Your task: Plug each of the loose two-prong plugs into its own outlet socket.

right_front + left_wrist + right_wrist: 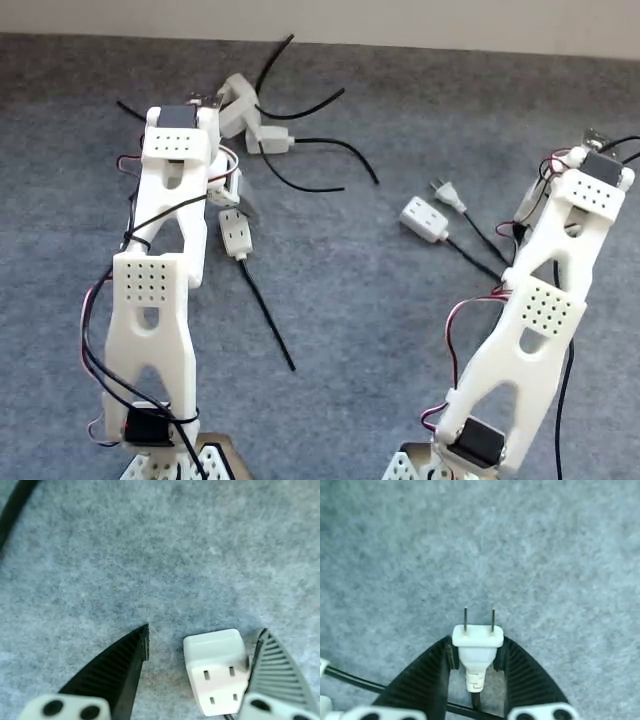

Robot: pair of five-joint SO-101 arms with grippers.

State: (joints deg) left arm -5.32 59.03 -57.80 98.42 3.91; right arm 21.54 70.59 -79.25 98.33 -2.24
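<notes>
Left pincer (205,630): jaws wide apart, holding nothing. An outlet socket (215,672) lies flat on the grey desk (350,330) between the fingers, close against one finger and well off the other. Its black cord runs toward the near side. Just beyond this, at far left, at least three white cord ends (255,125) lie touching, with black cords looping off to the right; cannot tell whether they are mated. Centre-right: a second outlet socket (423,218) lies on the desk with a loose plug (447,192) just beside it on its far-right side, apart from it and not inserted. Right pincer (476,645): closed on the body of a two-prong plug (477,635), a finger pressed to each side, both prongs bare and pointing out past the fingertips, with nothing on them. Assessment: no insertion can be confirmed, so the task looks to be at an early stage. One plug is in hand, one is loose on the desk, and two sockets are unfilled. Remaining: secure the left socket, mate the held plug to it, then pair the loose plug with the second socket.
</notes>
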